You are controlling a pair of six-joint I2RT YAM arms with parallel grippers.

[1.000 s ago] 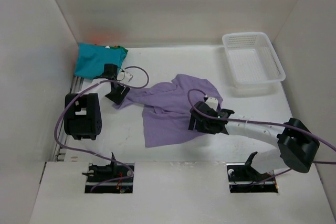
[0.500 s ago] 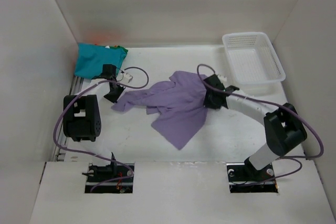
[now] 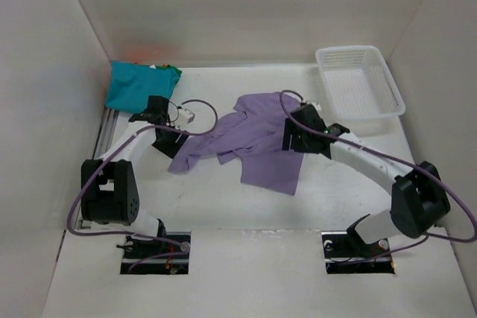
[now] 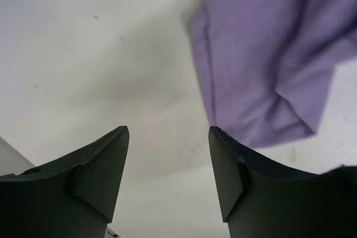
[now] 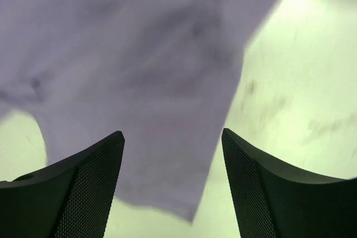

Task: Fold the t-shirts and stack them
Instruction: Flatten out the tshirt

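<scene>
Lavender cloth takes up the middle of the white table (image 3: 186, 199): the lavender t-shirt (image 3: 257, 143) lies crumpled and unfolded, with one narrow part trailing out to the left and a broader flap spread toward the near edge. The left gripper (image 3: 170, 144) sits at that left tip. In its wrist view its fingers (image 4: 106, 160) stand spread with only bare table between them, and the shirt's edge lies just beyond, to the right. The right gripper (image 3: 292, 135) hangs over the shirt's right side, its fingers (image 5: 83, 182) wide apart above the cloth and pinching nothing. A teal t-shirt (image 3: 130, 87) is bunched in the far left corner, with a strip of dark green cloth (image 3: 172, 73) at its right edge. A white lattice basket (image 3: 349, 50) stands in the far right corner, near the lavender shirt but not touching it
</scene>
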